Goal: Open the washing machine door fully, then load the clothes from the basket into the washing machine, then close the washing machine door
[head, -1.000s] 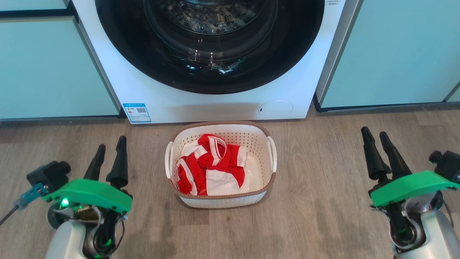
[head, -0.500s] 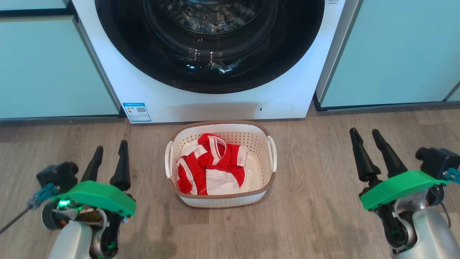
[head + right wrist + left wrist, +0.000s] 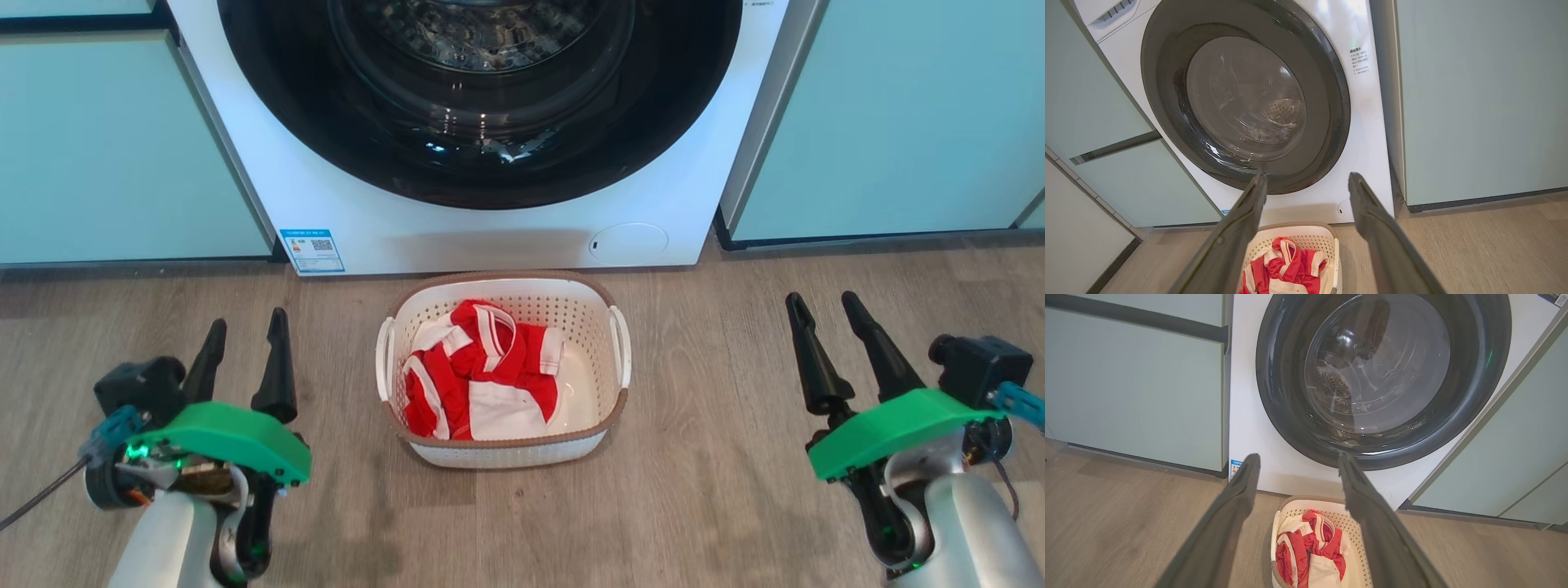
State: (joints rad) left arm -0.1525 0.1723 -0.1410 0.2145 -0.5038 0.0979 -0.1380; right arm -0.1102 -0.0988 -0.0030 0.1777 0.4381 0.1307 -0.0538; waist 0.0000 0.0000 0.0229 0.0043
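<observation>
Wood floor (image 3: 718, 490) before the washer (image 3: 490, 237): its shut door (image 3: 482, 90) sat top centre, about equally far from left hand (image 3: 247, 318) and right hand (image 3: 820, 297), both spread empty at the bottom corners.

Evenly lit laundry corner.
Grey-brown wood-plank floor (image 3: 735, 506); 2 pale teal units, left cabinet (image 3: 106, 147) and right cabinet (image 3: 898, 114), dark plinths beneath.

Found the basket (image 3: 502, 454) on the floor (image 3: 718, 367) just before the washing machine (image 3: 490, 237), below the washing machine door (image 3: 384, 159). Saw the clothes (image 3: 482, 384) in the basket, toward its left side. Noted cabinets (image 3: 106, 155) flanking the washing machine. Spotted the left gripper (image 3: 247, 321) left of the basket, the right gripper (image 3: 820, 300) right, both well apart from it.
</observation>
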